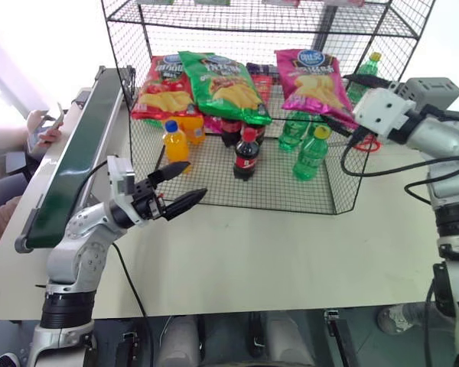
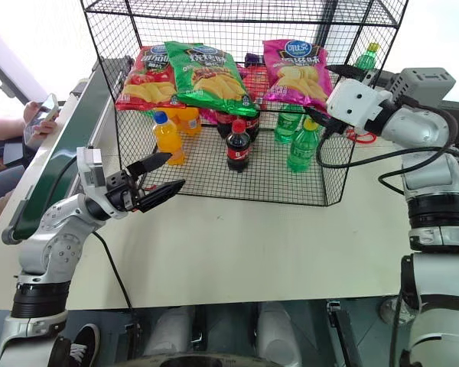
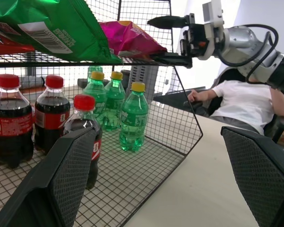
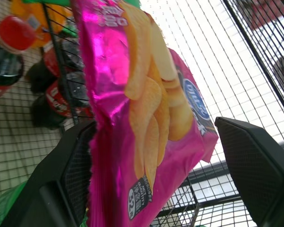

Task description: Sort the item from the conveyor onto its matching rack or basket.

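Observation:
The magenta-pink crisp bag (image 1: 312,76) lies on the middle shelf of the black wire rack (image 1: 283,195), at its right end, beside a green bag. My right gripper (image 1: 339,98) reaches in through the rack's right side, open. In the right wrist view the pink bag (image 4: 146,118) hangs between the wide-spread fingers (image 4: 246,161), its edge close to one of them. My left gripper (image 1: 195,180) is open and holds nothing, in front of the rack's left corner above the table. The dark green conveyor (image 1: 76,153) runs along the left and carries nothing.
A red bag (image 1: 162,88) and a green bag (image 1: 223,84) share the shelf. Below stand orange bottles (image 1: 176,141), cola bottles (image 1: 246,153) and green bottles (image 1: 312,153). A person's hand with a phone (image 1: 42,126) is beyond the conveyor. Another person sits (image 3: 246,101) behind my right arm.

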Controlling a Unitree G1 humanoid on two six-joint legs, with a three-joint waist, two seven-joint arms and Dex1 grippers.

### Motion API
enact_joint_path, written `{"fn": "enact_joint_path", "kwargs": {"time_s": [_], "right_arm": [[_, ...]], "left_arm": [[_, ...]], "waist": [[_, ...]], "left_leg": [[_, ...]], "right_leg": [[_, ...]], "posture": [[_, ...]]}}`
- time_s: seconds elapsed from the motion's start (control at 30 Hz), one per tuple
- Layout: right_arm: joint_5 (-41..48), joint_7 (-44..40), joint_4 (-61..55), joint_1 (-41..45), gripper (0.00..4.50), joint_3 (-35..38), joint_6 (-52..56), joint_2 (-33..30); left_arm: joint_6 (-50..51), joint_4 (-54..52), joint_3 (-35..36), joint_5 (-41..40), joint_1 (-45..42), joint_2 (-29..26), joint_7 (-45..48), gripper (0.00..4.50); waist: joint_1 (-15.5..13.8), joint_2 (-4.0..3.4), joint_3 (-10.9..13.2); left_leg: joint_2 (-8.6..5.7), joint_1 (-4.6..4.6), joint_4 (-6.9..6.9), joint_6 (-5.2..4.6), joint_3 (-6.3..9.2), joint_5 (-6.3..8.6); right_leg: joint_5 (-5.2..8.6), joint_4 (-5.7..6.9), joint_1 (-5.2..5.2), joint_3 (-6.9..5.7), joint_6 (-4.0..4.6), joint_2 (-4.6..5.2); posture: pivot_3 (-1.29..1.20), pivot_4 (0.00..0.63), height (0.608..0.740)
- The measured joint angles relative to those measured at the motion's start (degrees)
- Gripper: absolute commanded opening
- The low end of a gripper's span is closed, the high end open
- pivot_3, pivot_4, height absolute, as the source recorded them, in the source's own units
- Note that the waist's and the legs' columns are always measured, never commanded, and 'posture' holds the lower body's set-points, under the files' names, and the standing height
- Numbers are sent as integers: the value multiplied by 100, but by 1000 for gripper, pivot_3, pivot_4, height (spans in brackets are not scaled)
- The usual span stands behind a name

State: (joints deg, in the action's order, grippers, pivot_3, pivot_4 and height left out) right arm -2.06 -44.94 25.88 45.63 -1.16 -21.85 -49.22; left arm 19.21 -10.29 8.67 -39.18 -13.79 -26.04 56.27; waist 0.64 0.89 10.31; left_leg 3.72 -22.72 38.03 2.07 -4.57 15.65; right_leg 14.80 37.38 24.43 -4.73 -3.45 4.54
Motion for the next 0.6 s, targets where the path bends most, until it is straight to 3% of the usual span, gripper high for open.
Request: {"fn": "enact_joint_path", "kwargs": {"time_s": [0.17, 0.37, 0.6], "right_arm": [[1440, -980, -885, -606, 4137, 417, 903, -31], [3384, -976, -2023, -811, 4137, 1325, 2914, 162], [4919, -1039, -3794, -3019, 4326, 1486, 5018, 323]], "left_arm": [[-30, -116, -116, 135, 1, 3, -72, 4500], [-97, -101, -103, 542, 0, -296, -379, 4500], [70, -181, 460, 758, 460, -1138, -631, 4500]], "waist": [[-9, 0, 0], [-5, 0, -1], [-25, 2, -2]], "left_leg": [[0, 0, 0, 0, 2, 0], [4, 7, 1, -1, 4, 0], [2, 2, -1, -15, 7, 9]], "right_leg": [[-1, 0, -2, -1, -1, 0], [-3, 8, -3, -3, 2, -3], [-2, -6, -9, -6, 1, 2]], "posture": [[0, 150, 740], [0, 150, 740], [0, 150, 740]]}}
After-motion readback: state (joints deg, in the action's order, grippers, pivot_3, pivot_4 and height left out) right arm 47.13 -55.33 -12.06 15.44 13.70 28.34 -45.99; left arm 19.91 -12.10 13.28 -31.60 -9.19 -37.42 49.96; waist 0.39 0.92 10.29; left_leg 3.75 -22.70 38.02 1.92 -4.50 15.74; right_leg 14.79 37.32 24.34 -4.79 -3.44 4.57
